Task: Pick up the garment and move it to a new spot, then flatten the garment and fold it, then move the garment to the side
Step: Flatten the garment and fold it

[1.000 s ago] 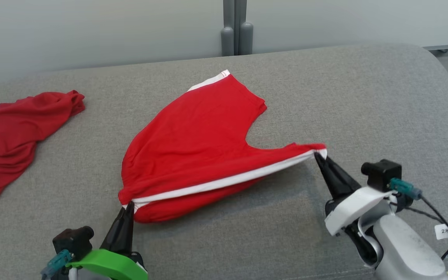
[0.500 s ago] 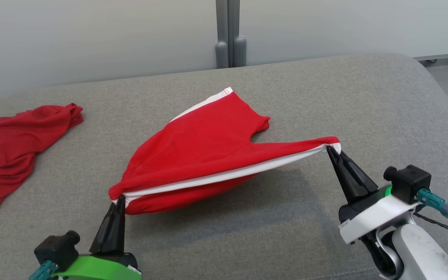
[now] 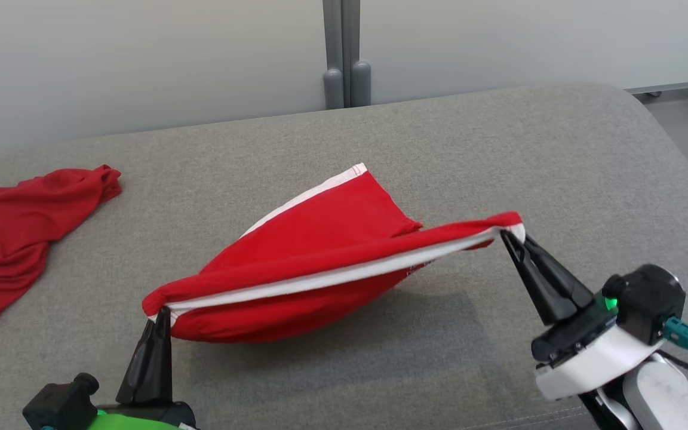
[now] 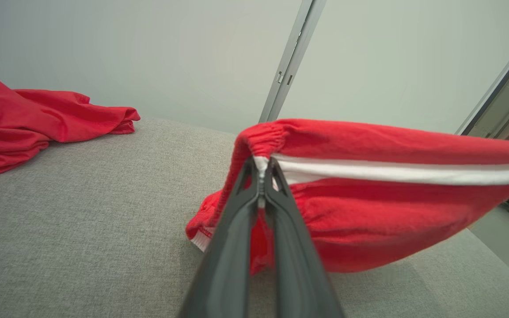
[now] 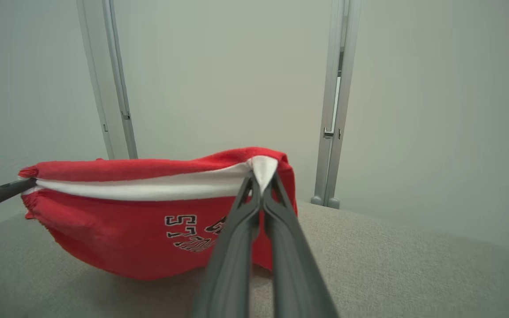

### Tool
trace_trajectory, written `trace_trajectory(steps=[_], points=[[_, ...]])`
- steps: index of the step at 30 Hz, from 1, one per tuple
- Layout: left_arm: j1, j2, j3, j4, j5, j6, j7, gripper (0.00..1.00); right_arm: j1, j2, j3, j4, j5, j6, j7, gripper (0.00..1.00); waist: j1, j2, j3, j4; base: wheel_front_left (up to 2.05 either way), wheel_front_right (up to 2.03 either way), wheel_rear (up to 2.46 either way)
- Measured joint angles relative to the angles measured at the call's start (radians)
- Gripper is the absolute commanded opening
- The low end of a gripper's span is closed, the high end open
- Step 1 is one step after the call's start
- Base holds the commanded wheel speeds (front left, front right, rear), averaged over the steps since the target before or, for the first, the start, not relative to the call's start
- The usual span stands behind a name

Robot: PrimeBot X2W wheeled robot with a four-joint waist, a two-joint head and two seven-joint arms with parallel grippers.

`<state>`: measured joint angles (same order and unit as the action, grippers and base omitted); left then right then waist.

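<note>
The garment (image 3: 314, 251) is a pair of red shorts with white stripes down the sides, hanging stretched between both grippers above the grey cushioned surface (image 3: 499, 155). My left gripper (image 3: 162, 310) is shut on the waist end of the near stripe, and the left wrist view shows the same pinch, left gripper (image 4: 261, 165) on the garment (image 4: 369, 207). My right gripper (image 3: 508, 234) is shut on the right end. In the right wrist view, the right gripper (image 5: 261, 174) holds the white band, and black lettering shows on the garment (image 5: 117, 225). The far leg hem still rests on the surface.
A second red garment (image 3: 15, 233) lies crumpled at the left edge of the surface, also in the left wrist view as a red heap (image 4: 29, 123). A grey wall with a metal post (image 3: 344, 54) stands behind. The surface's right edge (image 3: 678, 155) drops to the floor.
Both grippers have lifted the near stripe higher, so more of the shorts hangs above the surface. The head camera has also shifted.
</note>
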<state>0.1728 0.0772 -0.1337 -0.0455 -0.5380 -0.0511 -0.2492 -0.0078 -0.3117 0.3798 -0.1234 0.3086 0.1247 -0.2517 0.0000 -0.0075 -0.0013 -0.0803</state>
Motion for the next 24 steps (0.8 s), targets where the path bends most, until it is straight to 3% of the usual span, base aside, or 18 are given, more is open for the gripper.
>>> trace_trajectory(steps=[12, 24], points=[[0.033, -0.001, -0.085, -0.004, 0.001, -0.001, 0.039, 0.00, 0.085, -0.033, -0.019, 0.113, 0.047, 0.000, 0.056, 0.00, 0.0000, 0.0000, 0.037, 0.027, 0.00, 0.00, 0.00], [-0.124, -0.019, -0.127, 0.075, -0.014, 0.006, 0.119, 0.00, -0.188, -0.055, -0.014, 0.268, 0.099, 0.000, 0.203, 0.00, 0.0000, 0.0000, 0.117, 0.107, 0.00, 0.00, 0.00]])
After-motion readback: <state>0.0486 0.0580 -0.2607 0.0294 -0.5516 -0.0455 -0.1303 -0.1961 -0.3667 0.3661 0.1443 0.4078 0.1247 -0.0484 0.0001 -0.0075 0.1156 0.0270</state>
